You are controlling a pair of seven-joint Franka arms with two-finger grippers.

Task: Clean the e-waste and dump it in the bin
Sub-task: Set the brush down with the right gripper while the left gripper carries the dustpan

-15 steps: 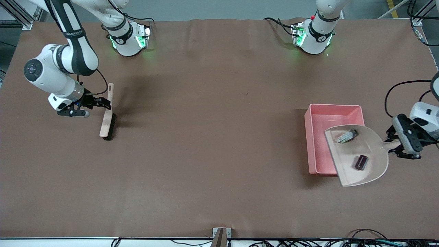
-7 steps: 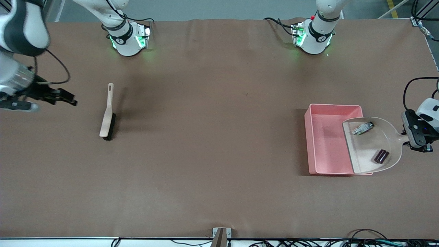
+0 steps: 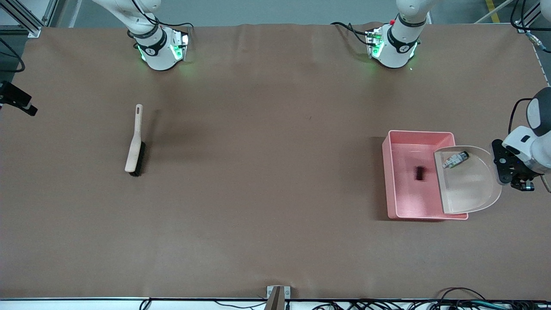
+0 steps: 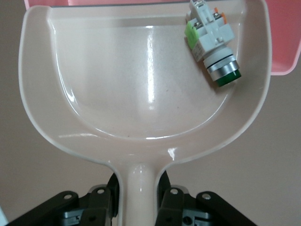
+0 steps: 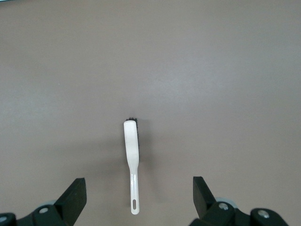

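Note:
The pink bin stands toward the left arm's end of the table. My left gripper is shut on the handle of the beige dustpan and holds it tilted over the bin's rim. The white and green piece still lies in the dustpan; it also shows in the left wrist view on the pan. The dark block is inside the bin. My right gripper is open and empty in the air at the right arm's end of the table.
A beige brush with black bristles lies flat on the brown table toward the right arm's end. It shows in the right wrist view, well apart from the open right fingers. The bin's rim shows beside the pan.
My left gripper pulled the dustpan back over the bin's rim and the dark block dropped from it into the bin. My right gripper left the brush and drew away toward the table's end.

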